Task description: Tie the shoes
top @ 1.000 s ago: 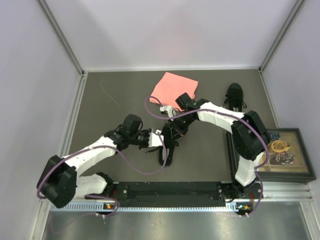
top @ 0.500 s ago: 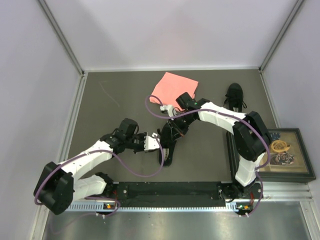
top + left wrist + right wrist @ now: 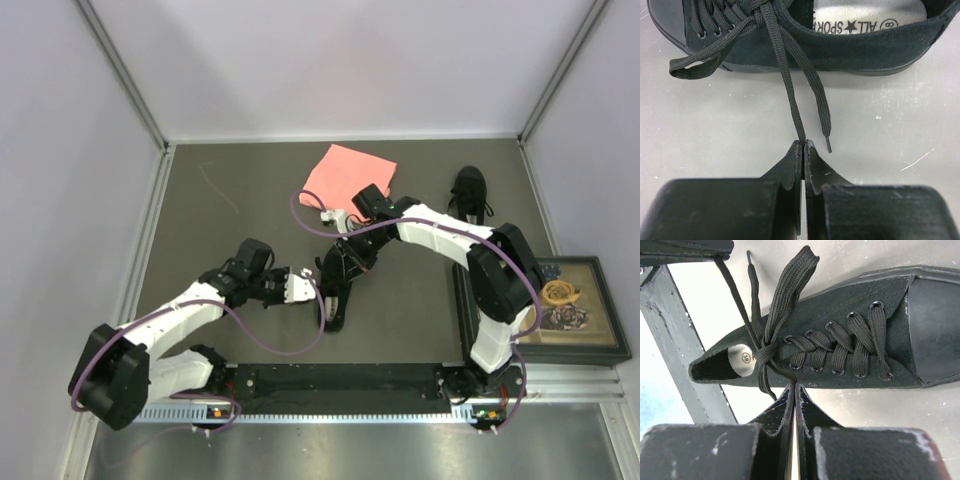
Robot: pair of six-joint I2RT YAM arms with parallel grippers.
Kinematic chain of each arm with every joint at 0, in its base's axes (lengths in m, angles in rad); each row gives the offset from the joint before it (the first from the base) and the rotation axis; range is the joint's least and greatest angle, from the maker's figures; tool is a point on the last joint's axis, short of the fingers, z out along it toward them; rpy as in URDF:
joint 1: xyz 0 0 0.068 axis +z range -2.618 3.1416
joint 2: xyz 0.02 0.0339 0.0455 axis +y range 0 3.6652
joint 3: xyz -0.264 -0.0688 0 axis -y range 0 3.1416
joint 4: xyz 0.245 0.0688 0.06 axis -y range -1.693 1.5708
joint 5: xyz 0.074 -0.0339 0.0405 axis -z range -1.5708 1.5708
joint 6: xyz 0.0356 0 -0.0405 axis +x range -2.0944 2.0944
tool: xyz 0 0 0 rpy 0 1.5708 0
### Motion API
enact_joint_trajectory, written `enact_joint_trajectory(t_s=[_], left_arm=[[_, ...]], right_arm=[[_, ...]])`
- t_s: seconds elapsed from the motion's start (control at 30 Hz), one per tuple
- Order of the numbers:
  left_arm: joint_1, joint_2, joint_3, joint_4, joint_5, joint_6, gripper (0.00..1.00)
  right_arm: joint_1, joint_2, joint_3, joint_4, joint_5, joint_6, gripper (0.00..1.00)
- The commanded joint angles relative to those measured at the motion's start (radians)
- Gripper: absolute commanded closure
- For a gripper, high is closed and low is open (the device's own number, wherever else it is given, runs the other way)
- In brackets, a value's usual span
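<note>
Jaws: we see both pairs clenched. The left pair pinches the flat black lace (image 3: 790, 85) at its end. The right pair meets tip to tip with a short lace strand (image 3: 766, 382) just beside it, and we cannot tell whether that strand is caught.
Top view, left gripper (image 3: 316, 290): it sits low at the left side of the black canvas low-top shoe (image 3: 333, 312), over the dark grey table (image 3: 220, 200).
Top view, right gripper (image 3: 345, 265): it hangs over the far part of that same shoe.
Top view, shoe's place: mid-table between the two arms, its length running from near to far.
Top view, second black low-top shoe (image 3: 468, 192): far right of the table, well apart from both grippers.
Top view, pink folded cloth (image 3: 350, 172): flat on the table, just beyond the right gripper.
Top view, framed picture (image 3: 565, 305): at the right edge, beside the right arm.
Left wrist, held lace: it runs straight from the shoe's knot area down into the closed fingertips.
Left wrist, free lace end (image 3: 822, 115): it lies on the table just right of the fingertips, apart from them.
Left wrist, pale printed insole (image 3: 865, 12): we see it inside the shoe's opening, along the top edge.
Right wrist, shoe: it lies across the view, toe cap to the right, laces crossed through the eyelets.
Right wrist, wide lace loop (image 3: 790, 290): it rises from the crossing near the shoe's opening toward the top of the view.
</note>
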State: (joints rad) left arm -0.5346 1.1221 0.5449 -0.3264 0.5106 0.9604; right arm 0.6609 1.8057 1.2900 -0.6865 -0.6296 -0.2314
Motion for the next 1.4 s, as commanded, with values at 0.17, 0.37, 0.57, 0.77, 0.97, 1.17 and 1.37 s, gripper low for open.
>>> enact_joint_trajectory(t_s=[0.17, 0.37, 0.57, 0.77, 0.97, 1.17, 1.37], left_arm=[[0.024, 0.03, -0.019, -0.029, 0.016, 0.067, 1.0], [0.038, 0.045, -0.025, -0.065, 0.019, 0.112, 1.0], [0.038, 0.05, 0.013, -0.063, 0.088, 0.067, 0.82], [0.038, 0.054, 0.069, -0.054, 0.134, -0.018, 0.6], [0.053, 0.01, 0.078, -0.005, 0.151, -0.182, 0.53], [0.113, 0.014, 0.095, 0.156, 0.209, -0.564, 0.48], [0.192, 0.057, 0.089, 0.319, 0.212, -0.997, 0.46]], right_arm=[[0.006, -0.059, 0.025, -0.011, -0.019, 0.015, 1.0], [0.003, -0.057, 0.032, -0.01, -0.022, 0.023, 1.0], [-0.003, -0.052, 0.063, -0.022, -0.05, 0.04, 0.95], [-0.05, -0.046, 0.114, -0.022, -0.093, 0.09, 0.7], [-0.133, -0.043, 0.12, -0.054, -0.212, 0.099, 0.51], [-0.133, -0.019, 0.045, -0.012, -0.323, 0.161, 0.44], [-0.133, 0.021, -0.014, 0.071, -0.349, 0.254, 0.44]])
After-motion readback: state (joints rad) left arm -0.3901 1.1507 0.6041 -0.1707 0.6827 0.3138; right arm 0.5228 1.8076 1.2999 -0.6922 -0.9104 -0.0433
